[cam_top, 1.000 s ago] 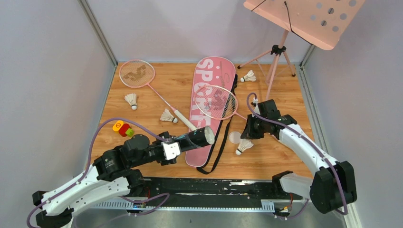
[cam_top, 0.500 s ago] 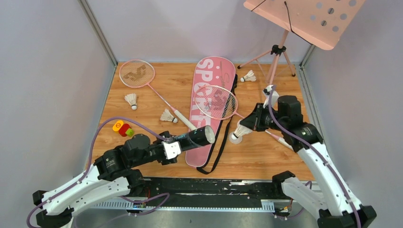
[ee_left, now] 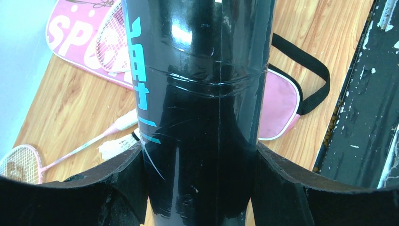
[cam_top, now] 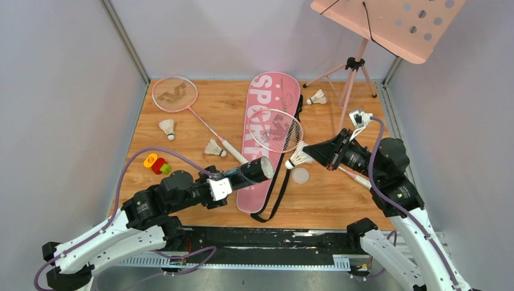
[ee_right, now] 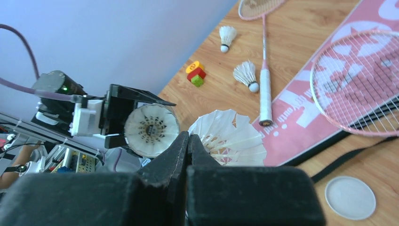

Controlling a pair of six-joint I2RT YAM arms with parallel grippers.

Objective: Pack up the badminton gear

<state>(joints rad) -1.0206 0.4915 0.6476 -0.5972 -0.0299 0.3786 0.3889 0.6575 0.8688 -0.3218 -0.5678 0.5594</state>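
My left gripper (cam_top: 229,183) is shut on the long black tube (cam_top: 250,173) and holds it tilted above the table, its open mouth facing right. The tube fills the left wrist view (ee_left: 197,94). A shuttlecock shows inside its mouth (ee_right: 150,130). My right gripper (cam_top: 316,152) is shut on the feather rim of a white shuttlecock (cam_top: 297,159), held in the air right of the tube mouth; it also shows in the right wrist view (ee_right: 230,139). One pink racket (cam_top: 276,129) lies on the pink SPORT bag (cam_top: 271,97). The other racket (cam_top: 175,94) lies at the far left.
A white round lid (cam_top: 300,176) lies on the table below the held shuttlecock. Loose shuttlecocks lie at the left (cam_top: 167,128), by the racket handle (cam_top: 214,148) and at the back (cam_top: 316,97). The small toy (cam_top: 156,163) and the pink music stand (cam_top: 350,73) stand aside.
My right gripper has lifted the shuttlecock off the table beside the lid and carried it up and left, nearer the tube mouth. The left arm and tube have barely moved.
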